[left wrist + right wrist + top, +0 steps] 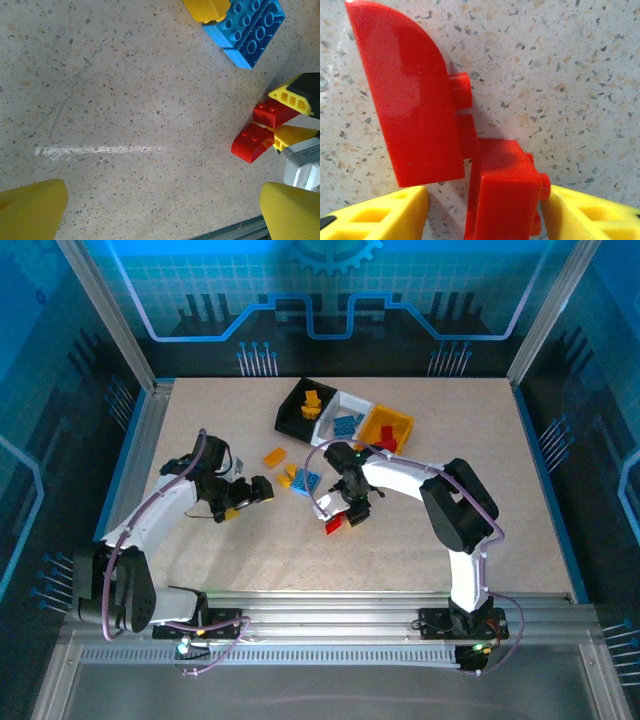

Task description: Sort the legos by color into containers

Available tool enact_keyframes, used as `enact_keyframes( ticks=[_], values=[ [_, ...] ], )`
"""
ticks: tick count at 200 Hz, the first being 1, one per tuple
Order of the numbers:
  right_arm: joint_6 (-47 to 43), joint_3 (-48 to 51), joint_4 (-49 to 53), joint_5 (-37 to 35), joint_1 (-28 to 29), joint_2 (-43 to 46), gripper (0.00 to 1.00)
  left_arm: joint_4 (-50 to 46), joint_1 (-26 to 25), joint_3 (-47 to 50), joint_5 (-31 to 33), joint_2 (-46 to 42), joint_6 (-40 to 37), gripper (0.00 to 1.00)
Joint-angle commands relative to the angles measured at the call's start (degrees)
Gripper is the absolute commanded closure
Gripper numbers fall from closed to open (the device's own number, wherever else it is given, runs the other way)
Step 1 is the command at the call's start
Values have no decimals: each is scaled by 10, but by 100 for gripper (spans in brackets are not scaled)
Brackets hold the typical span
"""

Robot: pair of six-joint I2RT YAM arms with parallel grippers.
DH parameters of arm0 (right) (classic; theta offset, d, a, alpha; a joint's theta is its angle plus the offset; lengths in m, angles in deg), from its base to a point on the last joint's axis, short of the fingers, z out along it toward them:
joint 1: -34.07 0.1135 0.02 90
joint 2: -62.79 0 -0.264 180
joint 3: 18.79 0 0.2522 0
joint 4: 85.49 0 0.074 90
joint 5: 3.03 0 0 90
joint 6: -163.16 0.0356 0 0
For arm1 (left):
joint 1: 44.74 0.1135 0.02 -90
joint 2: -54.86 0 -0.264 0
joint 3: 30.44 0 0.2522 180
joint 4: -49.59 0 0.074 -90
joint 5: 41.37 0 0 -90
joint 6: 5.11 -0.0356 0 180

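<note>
A blue brick lies on the speckled surface, an orange-yellow brick just beside it. Near the blue brick, a studded red brick sits between the right pincer's yellow fingers, touching a curved red brick. Well apart from the blue brick, the left pincer's fingers stand spread wide, a pale scuff between.

Speckled table carries loose legos and 3 joined bins
</note>
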State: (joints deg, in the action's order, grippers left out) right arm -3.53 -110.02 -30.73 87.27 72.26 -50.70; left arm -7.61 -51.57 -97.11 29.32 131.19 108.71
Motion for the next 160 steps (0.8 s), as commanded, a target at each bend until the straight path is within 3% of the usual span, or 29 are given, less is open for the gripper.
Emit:
enact_keyframes(
  ticks=[1,32,59,99,126,160],
  values=[
    [19,-7,10,21,-1,-17,41,-9,8,-15,4,-2,-8,1],
    [40,-20,19,22,-5,-19,52,-7,7,-23,2,6,-7,1],
    [66,-41,33,29,-10,-18,69,-3,7,-25,1,8,-5,1],
    [147,-68,26,66,-33,8,76,-2,7,-22,1,6,-4,1],
    [301,-93,-29,134,-82,47,78,5,8,-16,-3,5,2,1],
    [633,-59,-196,228,-182,92,80,20,7,-10,-14,5,19,1]
  ],
)
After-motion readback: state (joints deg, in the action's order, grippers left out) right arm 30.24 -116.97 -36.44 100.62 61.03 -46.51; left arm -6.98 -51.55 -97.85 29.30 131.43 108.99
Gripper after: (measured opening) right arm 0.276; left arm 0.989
